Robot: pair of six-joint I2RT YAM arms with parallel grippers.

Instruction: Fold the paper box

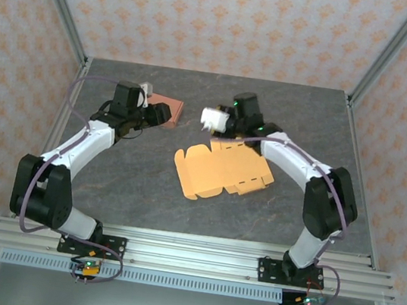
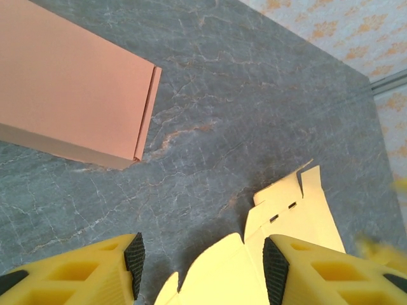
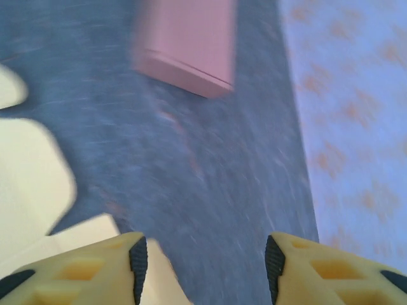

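Yellow paper box [image 1: 222, 172] lies flat, unfolded, near the pink box [image 1: 170, 109]. Judged light, thin, easily creased; take by a flap edge. Jaws apart, empty: left tool [image 2: 203, 267], right tool [image 3: 203, 267].

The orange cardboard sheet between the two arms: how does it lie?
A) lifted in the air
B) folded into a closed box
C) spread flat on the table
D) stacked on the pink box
C: the orange cardboard sheet lies spread flat on the grey table, its flaps unfolded.
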